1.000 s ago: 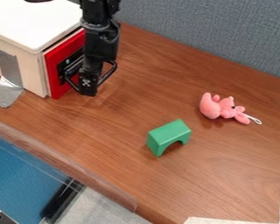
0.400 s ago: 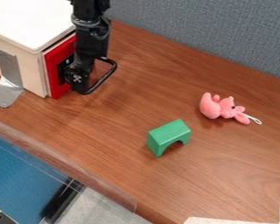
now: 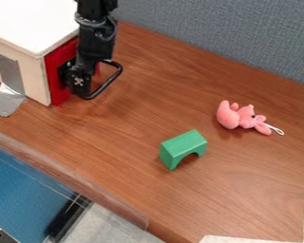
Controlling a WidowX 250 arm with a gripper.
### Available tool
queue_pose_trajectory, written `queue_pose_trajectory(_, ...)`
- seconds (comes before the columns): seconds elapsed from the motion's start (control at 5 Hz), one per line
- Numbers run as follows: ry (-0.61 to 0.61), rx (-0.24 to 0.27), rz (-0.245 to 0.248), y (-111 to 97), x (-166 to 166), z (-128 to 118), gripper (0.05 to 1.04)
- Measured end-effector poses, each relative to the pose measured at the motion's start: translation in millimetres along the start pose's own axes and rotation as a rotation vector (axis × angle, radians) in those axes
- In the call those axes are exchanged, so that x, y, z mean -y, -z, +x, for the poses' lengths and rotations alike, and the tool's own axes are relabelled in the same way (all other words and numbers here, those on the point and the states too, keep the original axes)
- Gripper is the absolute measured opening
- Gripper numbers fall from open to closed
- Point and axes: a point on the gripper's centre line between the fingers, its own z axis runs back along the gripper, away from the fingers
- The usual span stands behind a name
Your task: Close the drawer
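And here's the gripper, hanging at the upper left, right up at the red drawer front and covering part of it! Are the jaws apart or together? Can't tell from this angle. The drawer sits low in the white-topped wooden box, its red face up against the box's front edge; whether it's fully home, I can't say. Grey tape runs down the side of the box, with more of it crumpled at the foot.

Out on the wood-grain counter, near the middle, stands a green arch block, its arched opening facing the lower right. Up and to its right, well apart from it, lies a pink plush toy, with a white cord loop at its right end. Behind it all, a grey fabric partition lines the far edge.
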Motion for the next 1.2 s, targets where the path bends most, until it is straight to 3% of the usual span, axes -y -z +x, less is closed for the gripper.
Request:
queue_pose_trajectory(0.4, -0.006, -0.034, -0.002, 3, -3, -4, 1.001)
queue_pose_trajectory(0.6, -0.012, -0.01, -0.026, 4, 0, 0, 1.0)
queue_pose_trajectory(0.8, -0.015, 0.056, -0.071, -3, 9, 14, 0.999)
queue_pose_trajectory(1.0, -0.013, 0.135, -0.045, -37, 17, 33, 0.999)
queue_pose_trajectory(1.2, -0.118, 0.18, -0.07, -64, 26, 40, 1.0)
